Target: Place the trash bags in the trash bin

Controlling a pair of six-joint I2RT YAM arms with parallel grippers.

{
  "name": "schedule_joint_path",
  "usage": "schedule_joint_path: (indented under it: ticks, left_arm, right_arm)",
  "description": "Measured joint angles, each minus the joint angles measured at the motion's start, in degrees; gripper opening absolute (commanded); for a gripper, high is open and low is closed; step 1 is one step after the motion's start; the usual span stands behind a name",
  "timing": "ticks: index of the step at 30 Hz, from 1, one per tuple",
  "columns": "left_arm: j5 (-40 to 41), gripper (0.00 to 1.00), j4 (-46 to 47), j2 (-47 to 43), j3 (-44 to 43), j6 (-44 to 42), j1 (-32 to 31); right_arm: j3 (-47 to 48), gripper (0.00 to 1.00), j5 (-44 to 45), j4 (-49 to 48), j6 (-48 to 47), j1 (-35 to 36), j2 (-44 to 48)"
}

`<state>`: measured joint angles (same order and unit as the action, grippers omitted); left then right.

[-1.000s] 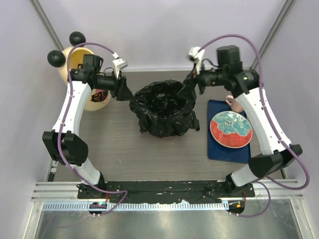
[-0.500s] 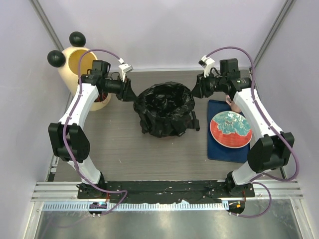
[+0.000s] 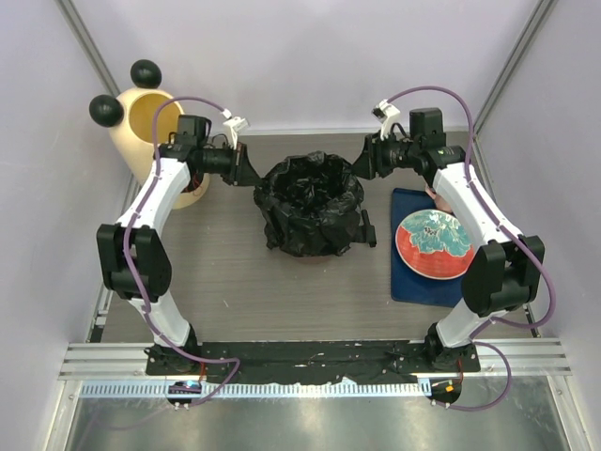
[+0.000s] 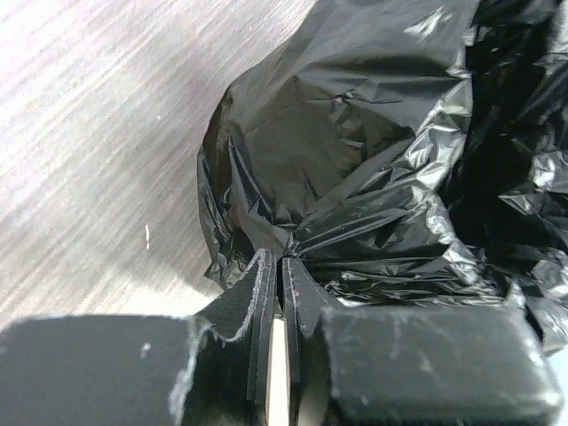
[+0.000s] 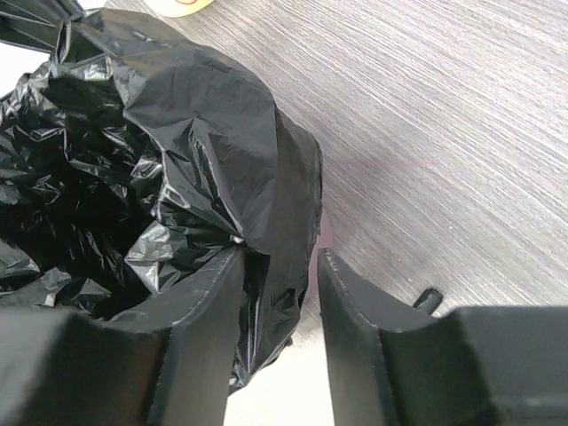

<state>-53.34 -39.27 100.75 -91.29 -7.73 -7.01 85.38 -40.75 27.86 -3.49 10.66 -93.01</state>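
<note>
The black trash bag (image 3: 313,205) sits crumpled in the middle of the table with its mouth open upward. My left gripper (image 3: 252,175) is shut on the bag's left rim; the left wrist view shows the fingertips (image 4: 284,263) pinching a fold of the glossy plastic (image 4: 373,177). My right gripper (image 3: 362,163) is at the bag's right rim with its jaws open; in the right wrist view (image 5: 280,266) a flap of the bag (image 5: 195,124) hangs between the fingers. The cream trash bin (image 3: 129,132), with two black ball ears, stands at the far left behind the left arm.
A red patterned plate (image 3: 434,243) lies on a blue mat (image 3: 413,287) to the right, with a small pink object (image 3: 438,194) behind it under the right arm. Frame posts and purple walls close in the table at both sides and the back.
Both grippers have moved down toward the bag's rim. The bag has settled lower into a rounder shape with an open mouth. The right jaws now stand open.
</note>
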Motion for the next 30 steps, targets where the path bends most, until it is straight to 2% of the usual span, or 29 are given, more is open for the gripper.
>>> schedule_joint_path:
  ticks: [5,10,13,14,17,24,27,30]
  left_arm:
    - [1.2,0.08,1.6,2.3,2.9,3.4,-0.2]
    - [1.8,0.09,2.6,3.5,7.6,4.8,-1.6]
    - [1.8,0.25,3.0,3.4,9.5,4.8,-2.7]
    - [1.7,0.39,3.1,3.4,10.0,4.8,-2.9]
    - [2.0,0.53,3.1,2.8,11.1,4.7,-3.3]
    - [4.8,0.58,3.0,-3.7,13.0,4.6,-1.6]
    - [5.1,0.62,2.6,-5.9,12.2,4.0,2.2]
    - [5.3,0.63,-0.3,-7.6,10.4,-0.6,6.3]
  right_arm:
    - [0.0,0.60,-1.2,-0.7,0.5,0.0,0.0]
    - [0.1,0.60,-1.3,0.6,0.0,0.0,0.3]
    - [0.2,0.57,-0.5,2.6,-1.3,0.0,0.7]
    - [0.2,0.56,-0.2,3.4,-1.8,0.0,0.8]
    - [-0.4,0.51,0.2,4.5,-2.3,0.0,1.6]
    - [-5.0,0.50,0.4,4.1,-2.4,2.0,2.0]
    - [-5.2,0.51,0.7,4.1,-2.5,2.6,1.4]
    - [-4.9,0.56,1.0,4.9,-3.2,2.5,1.4]
